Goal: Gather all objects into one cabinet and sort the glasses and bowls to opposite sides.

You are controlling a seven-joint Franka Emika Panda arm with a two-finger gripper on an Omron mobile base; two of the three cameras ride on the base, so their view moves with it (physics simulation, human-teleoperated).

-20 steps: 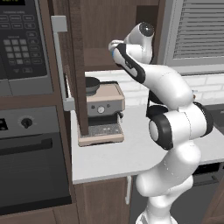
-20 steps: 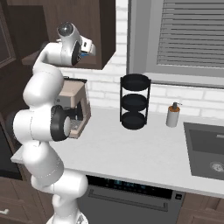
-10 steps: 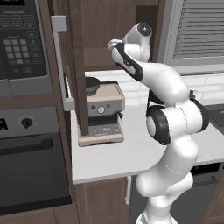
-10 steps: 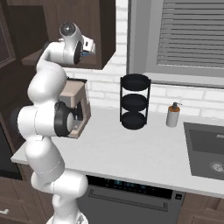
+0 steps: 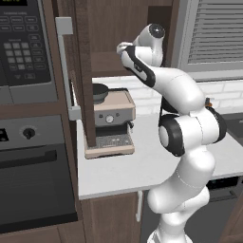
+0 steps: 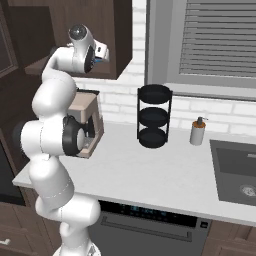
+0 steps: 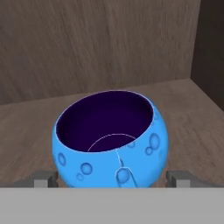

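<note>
hand view shows what the other two cannot: the small blue bowl sits upright on the brown wood floor of the cabinet, with the back wall behind it and a dark side wall on the right. the bowl is shiny bright blue with round bubble marks on the outside and dark purple inside. the two finger tips of the gripper stand far apart, one on each side of the bowl near its bottom. they are spread wide, and you cannot tell if they touch the bowl.

left base view shows the white arm reaching up into the open cabinet. the cabinet door swings out toward the camera, with its long grey handle. below the cabinet, a coffee machine stands on the white counter, and a dark bowl sits on top of it. an oven is on the left.

right base view shows things the left one shows only in part: a black three-level rack, a soap bottle and a sink.
</note>
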